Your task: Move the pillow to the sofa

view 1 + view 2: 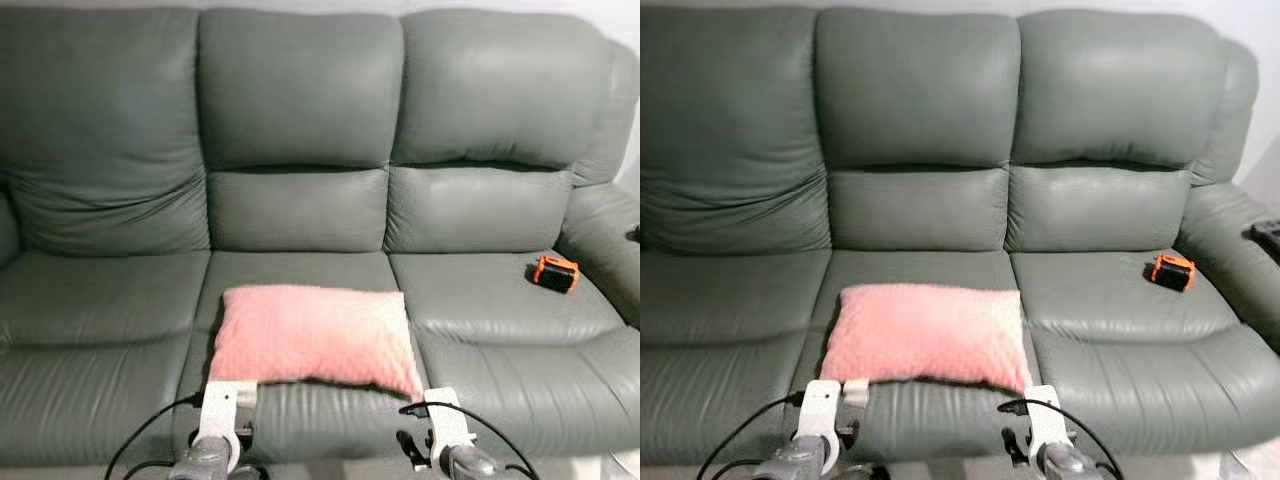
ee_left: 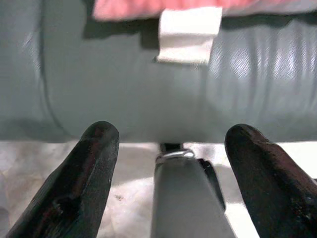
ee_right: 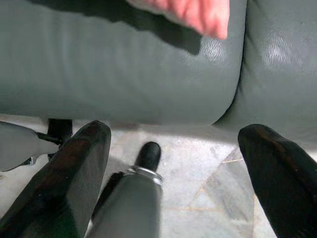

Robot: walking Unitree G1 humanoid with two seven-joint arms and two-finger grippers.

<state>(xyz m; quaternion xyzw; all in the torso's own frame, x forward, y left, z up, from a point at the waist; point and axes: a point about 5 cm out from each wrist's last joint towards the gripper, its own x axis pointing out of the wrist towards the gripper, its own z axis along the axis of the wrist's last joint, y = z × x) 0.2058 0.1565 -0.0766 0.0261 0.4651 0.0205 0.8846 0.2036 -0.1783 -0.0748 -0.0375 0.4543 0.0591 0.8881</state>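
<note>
The pink pillow point(image 1: 313, 337) lies flat on the middle seat of the grey sofa point(image 1: 300, 120), its white tag point(image 2: 189, 33) hanging over the front edge. The left gripper point(image 2: 171, 163) and right gripper point(image 3: 173, 168) hang before the seat front, each with its 2 fingers spread wide, holding nothing. A small orange object point(image 1: 555, 272) sits on the right seat.

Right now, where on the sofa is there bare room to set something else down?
The grey leather sofa has its whole left seat bare, from the left arm to the pink textured pillow. The right seat is bare except for a small orange and black device near the right arm. The middle seat is crowded by the pillow.
</note>
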